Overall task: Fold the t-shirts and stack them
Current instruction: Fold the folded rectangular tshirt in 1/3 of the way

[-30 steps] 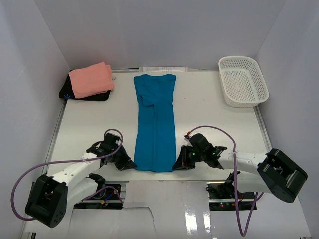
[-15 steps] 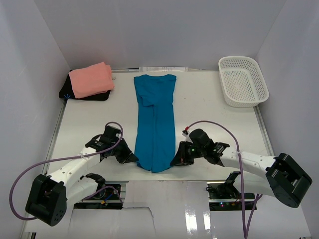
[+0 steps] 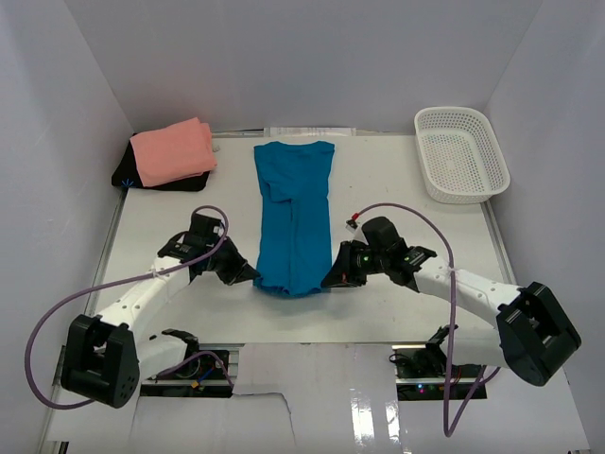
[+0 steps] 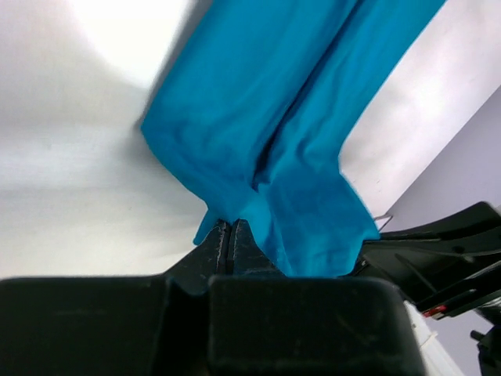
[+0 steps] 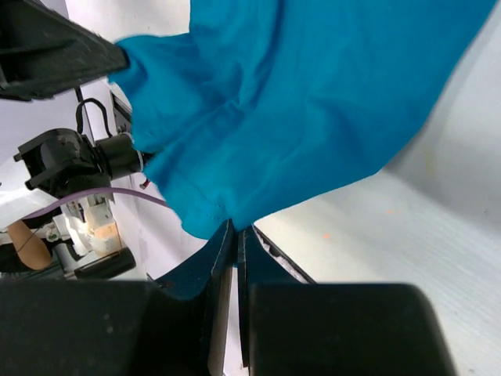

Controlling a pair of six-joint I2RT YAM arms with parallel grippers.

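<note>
Left end effector [image 3: 249, 275] and right end effector [image 3: 330, 279], gripping the hem of the blue t-shirt [image 3: 295, 203], are carrying it farther up-frame.

The blue t-shirt [image 3: 295, 213] is thin matt cloth, softly creased. Left of its collar, the pink t-shirt [image 3: 173, 151] is thicker matt cloth. Right of its collar, the basket [image 3: 460, 151] is white perforated plastic. Beneath it, the table [image 3: 170, 227] is smooth white with a faint sheen. At its hem, the left gripper [image 3: 253, 275] and right gripper [image 3: 328, 280] look like matt black plastic.
</note>
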